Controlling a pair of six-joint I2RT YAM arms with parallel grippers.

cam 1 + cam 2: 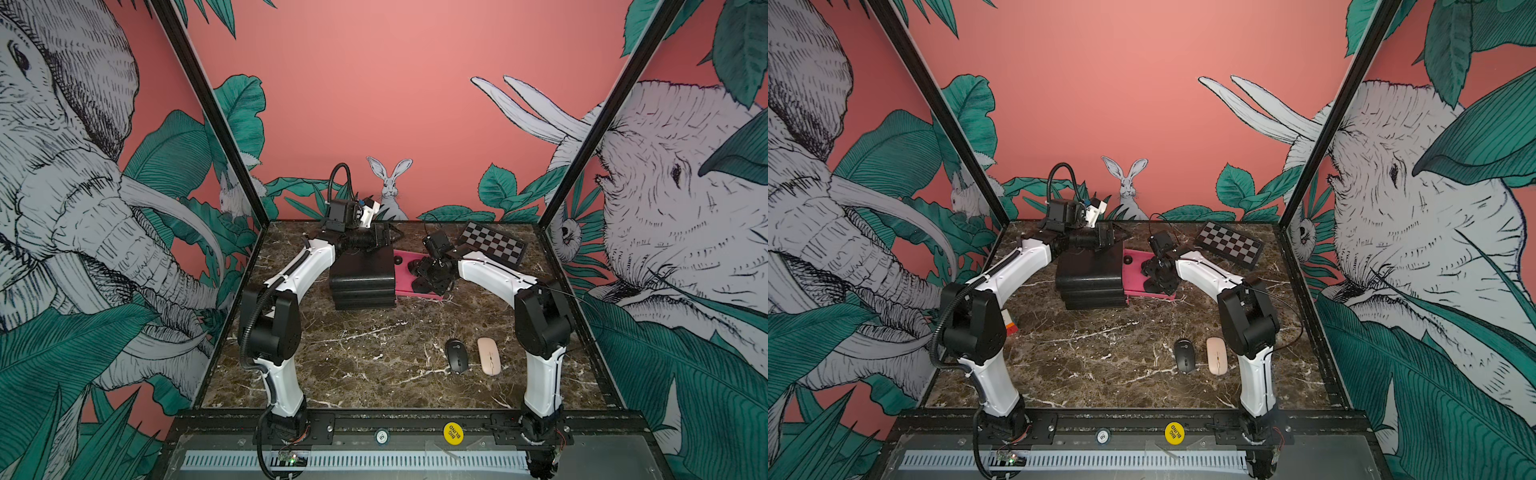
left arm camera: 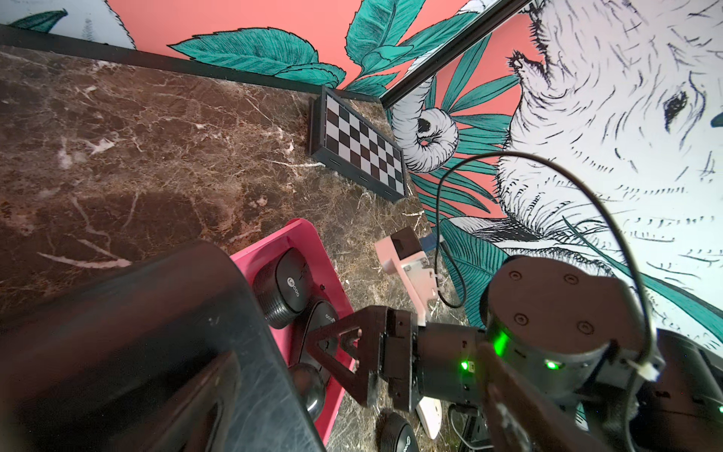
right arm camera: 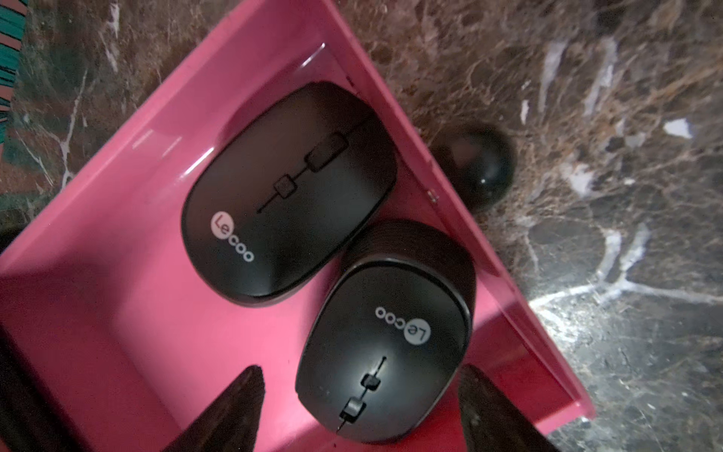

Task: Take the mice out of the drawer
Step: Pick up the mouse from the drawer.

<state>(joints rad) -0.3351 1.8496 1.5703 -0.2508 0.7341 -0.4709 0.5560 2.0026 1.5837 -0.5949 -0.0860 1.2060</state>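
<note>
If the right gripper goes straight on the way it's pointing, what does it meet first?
Probably the nearer black mouse, lying between its open fingers in the pink drawer; depth is unclear.

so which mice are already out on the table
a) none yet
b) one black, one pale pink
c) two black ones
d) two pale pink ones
B: a black mouse and a pale pink mouse lie side by side on the table, outside the drawer.
</note>
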